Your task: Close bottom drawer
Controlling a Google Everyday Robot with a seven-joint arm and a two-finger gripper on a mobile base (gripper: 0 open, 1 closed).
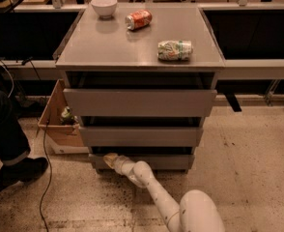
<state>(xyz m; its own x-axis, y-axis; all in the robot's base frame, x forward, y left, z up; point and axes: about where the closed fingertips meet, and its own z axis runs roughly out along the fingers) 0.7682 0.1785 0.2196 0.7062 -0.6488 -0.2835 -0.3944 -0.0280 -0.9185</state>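
Gripper (110, 160) is seen at bottom drawer (151, 162) front, L end; its state can't be told. On cabinet (132, 45): orange can (138, 19), green-white can (175, 50), 1 bowl (104, 6).

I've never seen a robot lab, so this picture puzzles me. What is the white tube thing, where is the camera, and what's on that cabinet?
The white tube is a robot's arm, coming in from the bottom of the picture. Its gripper, the hand-like end, is at the left end of the bottom drawer, the lowest of three grey ones. The one camera looks down from above the arm; where it is mounted isn't known. On the cabinet top are a white bowl, an orange can on its side, and a crumpled green-white can. The gripper carries nothing that I can see.
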